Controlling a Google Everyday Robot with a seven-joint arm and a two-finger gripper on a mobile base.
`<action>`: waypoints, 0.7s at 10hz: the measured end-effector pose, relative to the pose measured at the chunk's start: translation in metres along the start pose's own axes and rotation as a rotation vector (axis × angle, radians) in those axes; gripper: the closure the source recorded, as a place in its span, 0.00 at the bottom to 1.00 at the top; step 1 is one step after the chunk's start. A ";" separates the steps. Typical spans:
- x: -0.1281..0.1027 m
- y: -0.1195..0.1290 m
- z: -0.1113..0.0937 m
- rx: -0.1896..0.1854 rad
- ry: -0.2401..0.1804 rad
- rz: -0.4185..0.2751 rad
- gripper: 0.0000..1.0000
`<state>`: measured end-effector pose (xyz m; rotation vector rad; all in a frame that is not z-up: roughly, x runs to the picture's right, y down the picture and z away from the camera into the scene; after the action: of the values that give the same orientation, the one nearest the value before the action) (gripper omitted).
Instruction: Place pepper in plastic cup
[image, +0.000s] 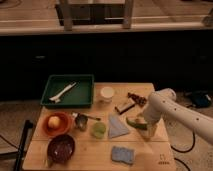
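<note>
Pincer (144, 129) is low near the bench's (90, 156) right edge, right at the pepper (133, 121). I cannot tell if it grips. Grabbing comes first, then a lift left to the green cup (99, 129).

The hand (144, 129) is hanging low at the counter's (90, 154) right side, just beside the pepper (134, 121). Between it and the pale-green cup (98, 129) a flat grey cloth (118, 128) is lying. A blue sponge (123, 155) is sitting nearer the front, with dark clutter (131, 102) behind.
</note>
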<state>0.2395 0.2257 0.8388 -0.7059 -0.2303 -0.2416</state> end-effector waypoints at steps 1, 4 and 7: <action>0.000 0.000 0.001 -0.002 -0.003 0.009 0.47; -0.002 -0.001 0.005 -0.012 -0.009 0.029 0.78; 0.002 -0.001 -0.001 -0.006 -0.008 0.040 1.00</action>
<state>0.2410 0.2240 0.8398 -0.7173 -0.2227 -0.2011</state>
